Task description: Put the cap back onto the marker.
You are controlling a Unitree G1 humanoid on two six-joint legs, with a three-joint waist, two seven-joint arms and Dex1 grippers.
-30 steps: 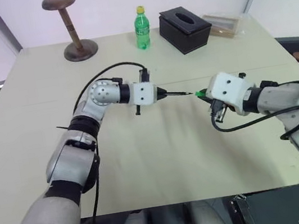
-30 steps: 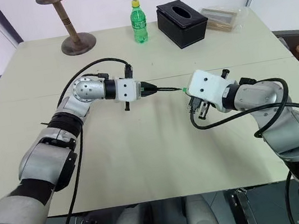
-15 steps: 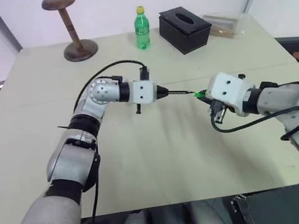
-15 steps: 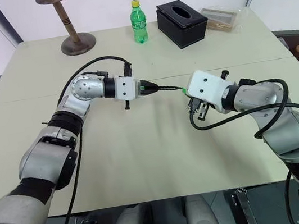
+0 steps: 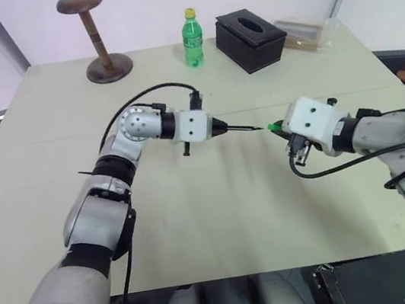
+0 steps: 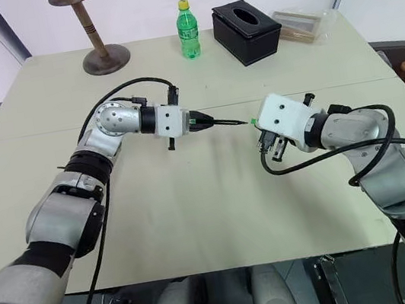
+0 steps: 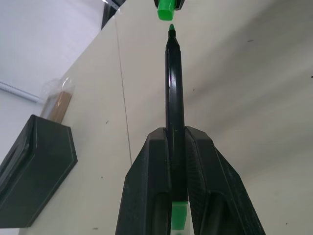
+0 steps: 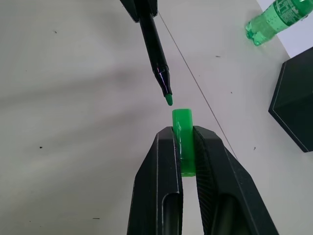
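Two black-fingered grippers meet over the middle of the pale beige table [image 5: 198, 222], each clamped on its half of the job. The left gripper [image 7: 177, 142] is closed tight on the thin black marker with a green tip [image 7: 174, 83], held near its back end so the barrel sticks out toward the right gripper [image 8: 185, 142]. That one pinches the tiny bright green plastic cap [image 8: 183, 132], open mouth facing the tip. Tip and cap are just apart, not touching, and the tip sits slightly off the cap's axis.

To do this well, I'd say line the barrel up dead straight with the cap's bore first, then push the two together slowly along that line; a skewed push would likely smear the tip on the rim or twist the cap in the fingers.

Farther back stand one wooden hat stand [image 5: 96, 38], one green soda bottle with a yellow top [image 5: 192, 39], one black tissue box [image 5: 250, 39] and one clear plastic tray [image 5: 305, 33]. One marker, one cap.
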